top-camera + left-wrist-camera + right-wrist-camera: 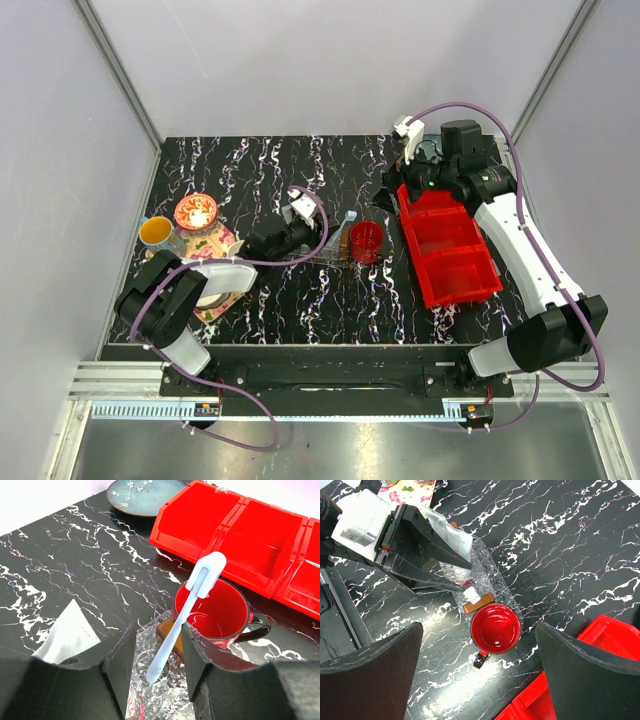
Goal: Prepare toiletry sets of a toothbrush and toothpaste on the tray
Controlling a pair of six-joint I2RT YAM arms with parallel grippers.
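Between the jaws of the left pincer (158,645), nearest the lens, the toothbrush (186,605) stands tilted. Its lower end is down in the clear tray (145,700); its head is raised over the wooden end handle (167,631) toward the red mug (215,615).

- Left jaws are part-open, with a gap on each side of the stem; judged not gripped.
- Progress: the toothbrush is half placed, in the tray but not lying flat.
- One toothpaste (65,635) tube lies just left of the pincer. In the tray or beside it: cannot tell. A second tube is not seen.
- Left to do: lay the brush down and add paste.
- In the way: the mug sits hard by the tray end, crowding the brush head.
- The right pincer (477,627) hangs wide open and empty above the mug.
- Farther along the bench (75,555) are the red bin (240,535), then a blue-grey plate (142,492).
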